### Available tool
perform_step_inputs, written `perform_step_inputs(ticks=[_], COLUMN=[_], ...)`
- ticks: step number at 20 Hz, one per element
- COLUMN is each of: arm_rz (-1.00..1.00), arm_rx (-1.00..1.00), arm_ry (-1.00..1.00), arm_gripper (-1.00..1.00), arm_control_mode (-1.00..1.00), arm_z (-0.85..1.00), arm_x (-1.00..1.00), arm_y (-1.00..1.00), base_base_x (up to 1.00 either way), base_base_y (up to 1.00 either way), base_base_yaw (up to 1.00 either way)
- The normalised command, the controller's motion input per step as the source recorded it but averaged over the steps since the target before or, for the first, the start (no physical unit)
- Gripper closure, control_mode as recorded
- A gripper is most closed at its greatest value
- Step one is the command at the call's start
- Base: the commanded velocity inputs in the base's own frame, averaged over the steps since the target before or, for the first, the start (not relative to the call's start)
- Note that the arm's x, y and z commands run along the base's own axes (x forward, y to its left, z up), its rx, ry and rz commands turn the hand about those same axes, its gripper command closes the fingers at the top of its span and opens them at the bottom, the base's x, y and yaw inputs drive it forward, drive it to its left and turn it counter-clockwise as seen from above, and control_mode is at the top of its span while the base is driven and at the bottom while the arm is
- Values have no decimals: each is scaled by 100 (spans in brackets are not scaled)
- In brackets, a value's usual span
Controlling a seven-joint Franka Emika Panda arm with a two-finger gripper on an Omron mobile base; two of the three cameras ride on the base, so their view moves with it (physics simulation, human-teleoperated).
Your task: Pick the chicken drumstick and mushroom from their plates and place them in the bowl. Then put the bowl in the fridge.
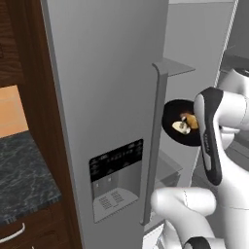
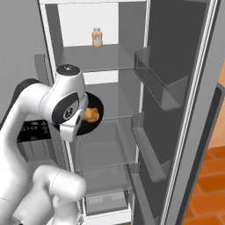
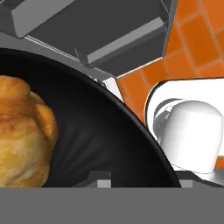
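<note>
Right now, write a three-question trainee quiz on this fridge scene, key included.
1. True or false: the fridge door stands open.
2. What lies in the black bowl besides the chicken drumstick? A) mushroom B) lemon C) nothing
3. What stands on the top shelf?

Key: 1 true. 2 A: the mushroom lies beside the drumstick. 3 A small jar.
</note>
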Motion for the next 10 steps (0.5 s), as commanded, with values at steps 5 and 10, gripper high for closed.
perform_step_inputs(ticks=[5, 10], arm_rz=[13, 1], arm_rx=[-12, -17], arm_ry=[-19, -27], arm_gripper=[100, 100], arm_control_mode=[-100, -100], arm_z=[0, -2], arm_x=[15, -24], arm_y=[0, 0], base_base_x=[0, 0], base_base_y=[0, 0], base_base_yaw=[0, 0])
